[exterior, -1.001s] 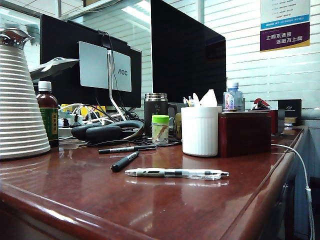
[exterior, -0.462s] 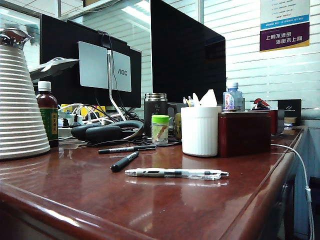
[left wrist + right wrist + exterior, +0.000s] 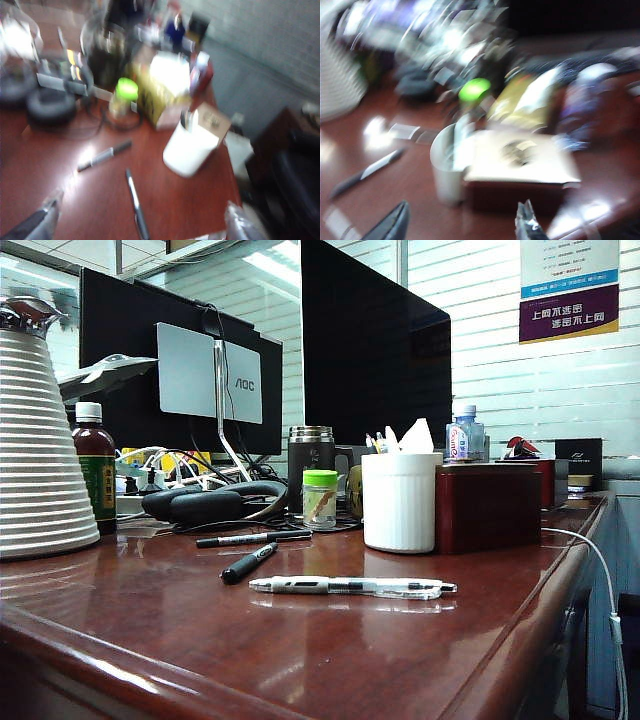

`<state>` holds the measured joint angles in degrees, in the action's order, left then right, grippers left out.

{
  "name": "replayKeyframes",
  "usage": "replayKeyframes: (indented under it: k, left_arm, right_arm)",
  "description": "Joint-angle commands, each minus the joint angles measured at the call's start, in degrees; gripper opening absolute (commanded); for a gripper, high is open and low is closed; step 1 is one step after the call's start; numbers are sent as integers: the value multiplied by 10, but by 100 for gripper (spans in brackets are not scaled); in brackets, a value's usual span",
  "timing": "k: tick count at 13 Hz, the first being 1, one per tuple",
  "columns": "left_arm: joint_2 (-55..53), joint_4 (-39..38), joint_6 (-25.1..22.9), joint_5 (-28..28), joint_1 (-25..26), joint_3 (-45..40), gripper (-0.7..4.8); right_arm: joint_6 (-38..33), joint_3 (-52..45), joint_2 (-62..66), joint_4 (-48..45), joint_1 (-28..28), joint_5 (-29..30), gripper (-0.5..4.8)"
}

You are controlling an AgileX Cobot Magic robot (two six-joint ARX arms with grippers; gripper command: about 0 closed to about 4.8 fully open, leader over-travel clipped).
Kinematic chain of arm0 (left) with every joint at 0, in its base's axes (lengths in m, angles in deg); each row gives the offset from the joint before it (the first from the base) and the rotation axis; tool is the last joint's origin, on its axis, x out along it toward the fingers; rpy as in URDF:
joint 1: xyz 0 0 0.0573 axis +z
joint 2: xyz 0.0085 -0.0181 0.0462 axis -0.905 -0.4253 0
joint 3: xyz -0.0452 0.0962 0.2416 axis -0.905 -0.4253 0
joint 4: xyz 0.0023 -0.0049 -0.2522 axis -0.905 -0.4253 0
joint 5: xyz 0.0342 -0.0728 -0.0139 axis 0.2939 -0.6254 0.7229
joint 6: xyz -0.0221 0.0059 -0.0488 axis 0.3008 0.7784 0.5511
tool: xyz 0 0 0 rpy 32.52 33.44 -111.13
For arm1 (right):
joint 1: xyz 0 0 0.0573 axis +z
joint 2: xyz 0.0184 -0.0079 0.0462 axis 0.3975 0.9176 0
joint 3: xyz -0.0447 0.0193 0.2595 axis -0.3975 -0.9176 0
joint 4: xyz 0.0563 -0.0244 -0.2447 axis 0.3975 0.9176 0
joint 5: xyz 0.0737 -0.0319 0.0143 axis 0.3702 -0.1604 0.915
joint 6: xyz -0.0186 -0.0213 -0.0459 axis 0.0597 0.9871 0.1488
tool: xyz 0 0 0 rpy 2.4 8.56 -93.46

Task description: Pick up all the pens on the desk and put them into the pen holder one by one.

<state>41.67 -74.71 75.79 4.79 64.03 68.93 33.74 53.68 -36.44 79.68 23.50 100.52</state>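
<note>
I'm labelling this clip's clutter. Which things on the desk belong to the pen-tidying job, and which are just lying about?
Part of the job:
- clear-and-white ballpoint
- short black marker
- thin black marker
- white ribbed pen holder
- desk
- left gripper and right gripper, both open, above the desk

Lying about:
- thermos mug
- green-capped jar
- dark red box
- brown bottle
- white ribbed cone

Desk [image 3: 330, 660] glossy red-brown, carrying ballpoint [image 3: 352, 587] nearest front edge, short marker [image 3: 248, 564] behind, thin marker [image 3: 254, 538] further back. Holder [image 3: 401, 502] standing upright, touching dark red box [image 3: 488, 507]. Ribbed cone [image 3: 38, 455], brown bottle [image 3: 96, 467], green-capped jar [image 3: 320, 499], mug [image 3: 311, 465] sitting along rear.
</note>
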Motion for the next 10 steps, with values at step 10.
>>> replayKeyframes:
  k: [10]
  left_arm:
    - [-287, -20, -169, 318, -321, 17, 462]
  right_arm:
    - [178, 34, 292, 116, 321, -121, 274]
